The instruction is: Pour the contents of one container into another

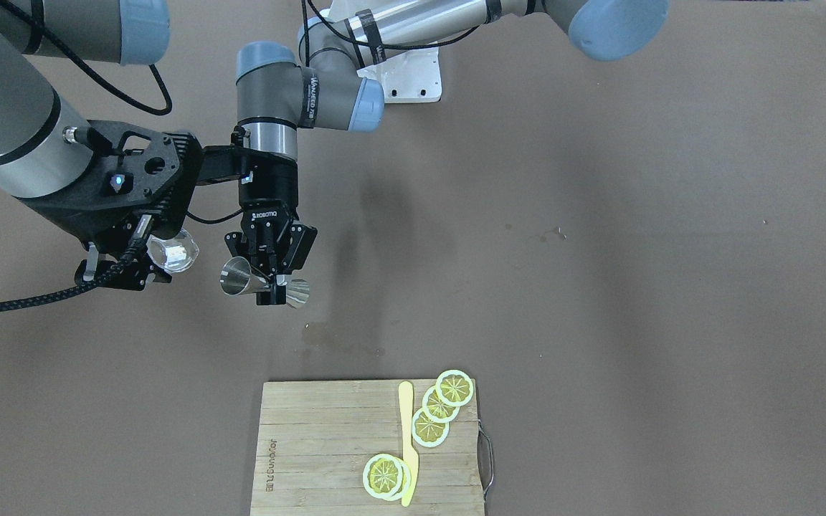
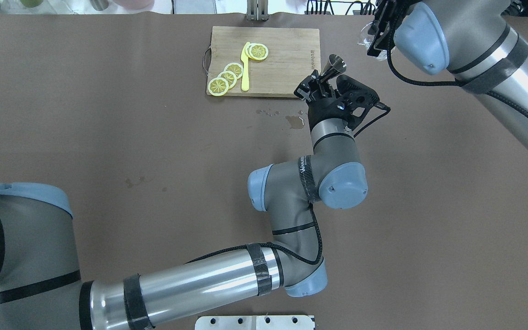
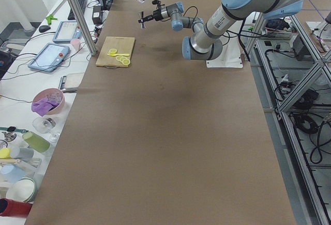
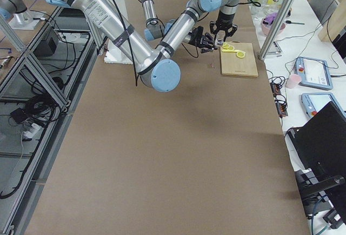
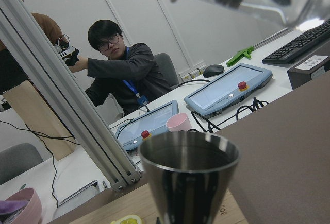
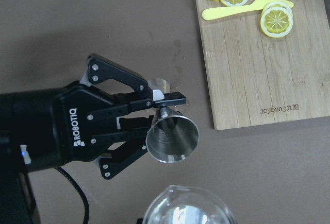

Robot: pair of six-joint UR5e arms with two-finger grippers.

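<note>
The left end effector (image 1: 277,287) was clenched on the narrow waist of the steel jigger (image 1: 237,278), both held above the worktop (image 1: 635,287). The jigger was tipped well over, and its wider cone pointed out sideways past the fingers towards the other arm. The smaller cone stuck out on the opposite side of the fingers.

The right end effector (image 1: 149,259) was grasping the glass (image 1: 173,251) and held it in the air too. Its fingers were largely hidden behind its own body, so the exact grip on the glass did not show. The glass sat higher than the jigger's wide mouth and off to one side, with a small gap between them. Seen from the right wrist, the rim of the glass lay higher than the open mouth of the jigger, without touching it.

Out beyond the left end effector's fingertips, on the side away from the robot, a wooden cutting board (image 1: 312,444) lay flat on the worktop. It carried several lemon slices (image 1: 442,405) and a yellow knife (image 1: 407,444). A few wet spots (image 2: 295,120) marked the worktop between the left end effector and the board.
</note>
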